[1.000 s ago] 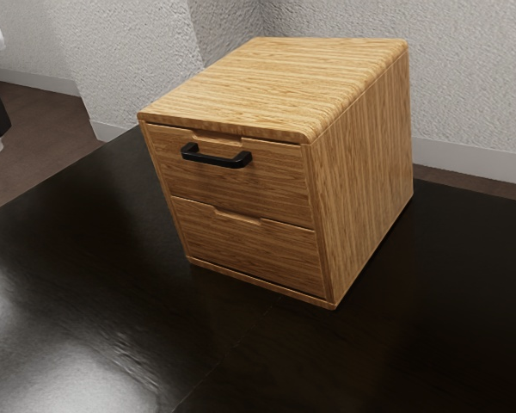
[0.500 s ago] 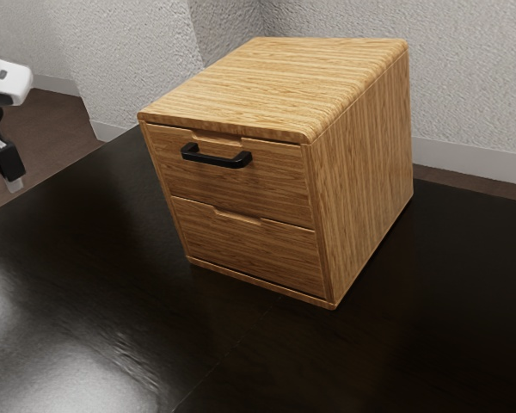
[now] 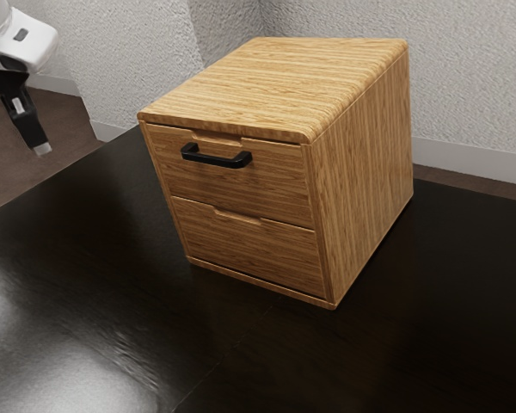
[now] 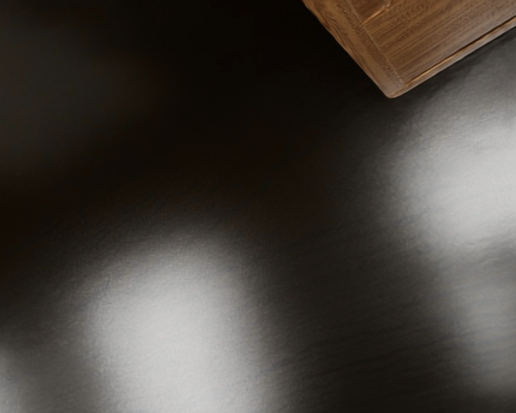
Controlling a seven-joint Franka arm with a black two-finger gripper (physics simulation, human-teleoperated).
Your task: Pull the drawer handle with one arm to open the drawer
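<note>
Logging status: nothing of the pull is done. The top drawer (image 3: 241, 185) sits flush in the cabinet (image 3: 344, 146), shut, with its handle (image 3: 216, 156) ungrasped. My gripper (image 3: 30, 129) hangs at the exterior view's upper left, well apart from the handle; I cannot tell whether it is parted or closed. Left, as I judge it: reach, clamp the handle, draw outward.

Count:
- one cabinet on one dark worktop (image 3: 112, 327)
- two drawers, the top drawer and a lower drawer (image 3: 249, 245)
- one black handle, on the top drawer
- one gripper

The wrist view catches one cabinet corner above the worktop.
</note>
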